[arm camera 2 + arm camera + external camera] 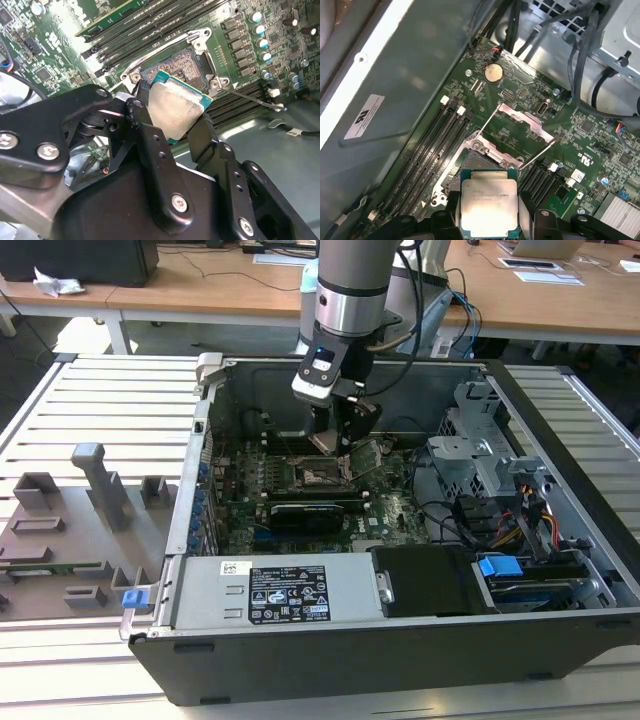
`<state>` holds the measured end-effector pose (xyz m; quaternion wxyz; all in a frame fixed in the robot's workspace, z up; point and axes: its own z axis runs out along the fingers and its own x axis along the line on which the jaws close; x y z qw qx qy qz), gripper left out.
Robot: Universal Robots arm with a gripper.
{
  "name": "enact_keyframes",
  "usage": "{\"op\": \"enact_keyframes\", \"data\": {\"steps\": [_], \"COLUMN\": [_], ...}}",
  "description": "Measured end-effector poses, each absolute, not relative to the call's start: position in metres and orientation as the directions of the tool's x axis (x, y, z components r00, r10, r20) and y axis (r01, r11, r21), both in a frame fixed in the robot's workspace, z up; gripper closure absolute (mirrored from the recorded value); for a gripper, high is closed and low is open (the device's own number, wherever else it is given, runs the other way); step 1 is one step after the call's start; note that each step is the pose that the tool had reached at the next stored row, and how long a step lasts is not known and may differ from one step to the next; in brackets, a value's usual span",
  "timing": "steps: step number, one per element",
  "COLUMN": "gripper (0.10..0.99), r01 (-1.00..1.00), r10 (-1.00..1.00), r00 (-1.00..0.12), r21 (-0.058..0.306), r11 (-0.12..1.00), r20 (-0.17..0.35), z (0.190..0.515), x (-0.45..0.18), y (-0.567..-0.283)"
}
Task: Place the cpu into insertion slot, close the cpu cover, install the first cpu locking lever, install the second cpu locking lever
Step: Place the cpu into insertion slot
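We hold the cpu above the insertion slot.
Arm points straight down into the case; gripper jaws clamped on cpu edges, cpu cover open.

Bright even light (glare esp. cpu)

Pale wooden desks behind a grey slatted metal workbench.

We're in a robotics lab here: an opened computer case on a slatted metal bench, a robot arm over it, grey parts holders at nine o'clock, and wooden desks with papers and cables along twelve o'clock.
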<state>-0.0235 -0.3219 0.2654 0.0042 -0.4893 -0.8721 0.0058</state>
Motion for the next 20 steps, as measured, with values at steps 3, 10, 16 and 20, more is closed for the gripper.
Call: {"op": "enact_keyframes", "data": {"steps": [3,10,16,20], "gripper": [0.541,0.541,0.541,0.541], "r01": [0.867,0.900,0.933,0.952], "r10": [0.867,0.900,0.933,0.952], "r00": [-0.499,-0.436,-0.359,-0.304], "r21": [-0.015,-0.018,-0.020,-0.021], "r11": [0.499,0.436,0.359,0.304], "r20": [0.000,-0.005,-0.009,-0.012], "z": [0.2654,0.2654,0.2654,0.2654], "x": [-0.0235,-0.0233,-0.0231,-0.0230], "y": [-0.3219,-0.3220,-0.3219,-0.3219]}}
